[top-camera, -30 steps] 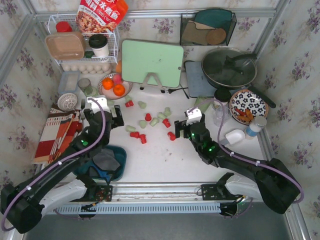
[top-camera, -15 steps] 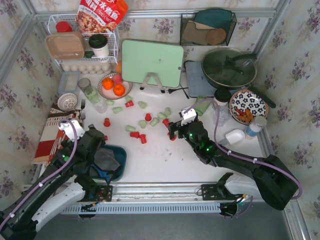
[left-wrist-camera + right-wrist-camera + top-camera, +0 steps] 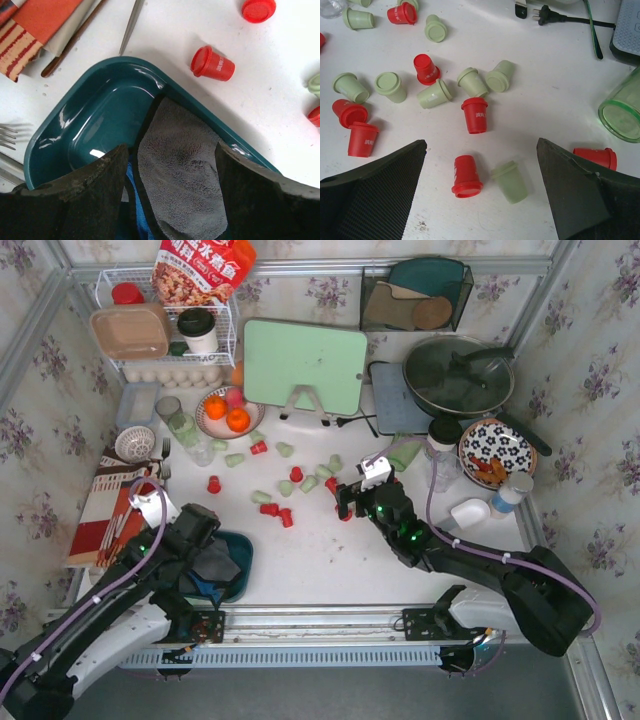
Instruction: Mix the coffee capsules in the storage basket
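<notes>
Red and pale green coffee capsules (image 3: 300,480) lie scattered on the white table, mid-centre. The dark teal storage basket (image 3: 243,550) sits at the near left and holds a grey cloth (image 3: 185,165) over a blue one; I see no capsules in it. My left gripper (image 3: 212,552) hangs open just above the basket (image 3: 95,120), fingers either side of the grey cloth. A red capsule (image 3: 212,64) lies just outside its rim. My right gripper (image 3: 345,502) is open low over the table, with a red capsule (image 3: 466,176) and a green capsule (image 3: 510,181) below its fingers.
A plate of oranges (image 3: 225,410), a green cutting board (image 3: 305,365), a pan (image 3: 458,375) and a patterned bowl (image 3: 497,450) stand behind. A glass (image 3: 620,112) lies at the right. A striped cloth with cutlery (image 3: 115,510) lies left of the basket. A plug cable (image 3: 560,17) lies behind the capsules.
My left arm has pulled back from the far-left capsules to the basket at the near left. My right gripper has shifted left towards the capsules.
</notes>
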Available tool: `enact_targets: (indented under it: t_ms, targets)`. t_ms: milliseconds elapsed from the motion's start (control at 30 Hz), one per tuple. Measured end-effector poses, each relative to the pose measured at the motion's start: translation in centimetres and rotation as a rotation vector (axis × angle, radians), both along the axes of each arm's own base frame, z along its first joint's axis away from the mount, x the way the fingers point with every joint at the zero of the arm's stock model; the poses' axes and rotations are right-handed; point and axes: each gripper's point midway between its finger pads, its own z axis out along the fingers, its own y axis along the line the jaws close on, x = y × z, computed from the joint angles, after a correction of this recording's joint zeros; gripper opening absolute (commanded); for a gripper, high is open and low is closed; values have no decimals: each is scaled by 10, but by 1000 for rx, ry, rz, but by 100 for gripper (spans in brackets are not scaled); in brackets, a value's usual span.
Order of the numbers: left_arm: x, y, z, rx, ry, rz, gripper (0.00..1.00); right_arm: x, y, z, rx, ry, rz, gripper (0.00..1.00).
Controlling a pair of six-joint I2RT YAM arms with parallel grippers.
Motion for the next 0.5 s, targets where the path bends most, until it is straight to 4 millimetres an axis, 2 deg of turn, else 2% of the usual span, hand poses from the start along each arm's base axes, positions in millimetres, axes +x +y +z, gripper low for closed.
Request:
enact_targets:
  t_ms: [100,200,233,333,433,467,500]
  targets:
    - [-1,-3,-9,-12,20,-1,63,1,1,-2,-5,5,-1,100]
    - [-3,-6,-17,-18,43,-4,59,1,0,-6,-14,14,-1,100]
    - [-4,-6,-20,-20,48,-4,54,1,1,-6,-15,16,-1,100]
    - [-4,-7,-29,-21,63,3,27,2,1,-7,-18,18,-3,100]
    - [-4,-8,-34,-21,75,8,23,2,1,-8,-19,20,-3,100]
    - [-5,-8,-36,-22,77,12,18,2,1,-8,-19,20,-3,100]
    - [-5,-8,-37,-22,79,16,8,2,1,-8,-20,21,-3,100]
